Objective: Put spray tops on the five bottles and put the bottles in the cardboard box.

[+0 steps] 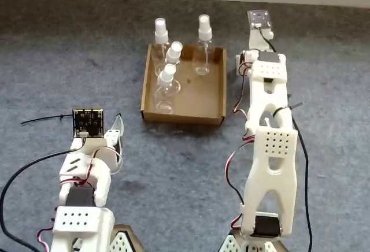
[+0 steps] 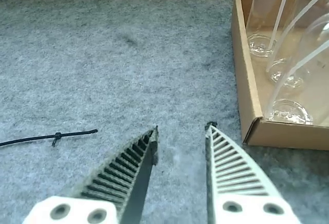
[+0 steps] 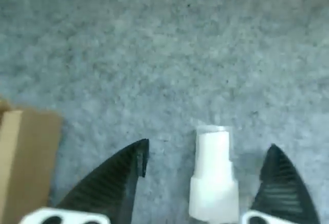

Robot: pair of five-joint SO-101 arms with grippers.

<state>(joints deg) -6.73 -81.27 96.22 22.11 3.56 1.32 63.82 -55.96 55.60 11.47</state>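
The cardboard box (image 1: 218,90) sits mid-table and holds several clear bottles (image 1: 167,81) fitted with white spray tops (image 1: 204,28). My right gripper (image 3: 208,147) is open beyond the box's far right corner, its dark fingers (image 3: 123,175) on either side of a white spray top (image 3: 213,175) without touching it. What lies under that top is cut off by the frame. My left gripper (image 2: 182,128) is open and holds nothing, low over the carpet just left of the box's near left corner (image 2: 247,131); it also appears in the high view (image 1: 115,126).
A black cable tie (image 2: 51,137) lies on the grey carpet left of my left gripper. The right arm (image 1: 269,136) stretches along the box's right side. Bare carpet (image 1: 185,165) spreads between the two arm bases.
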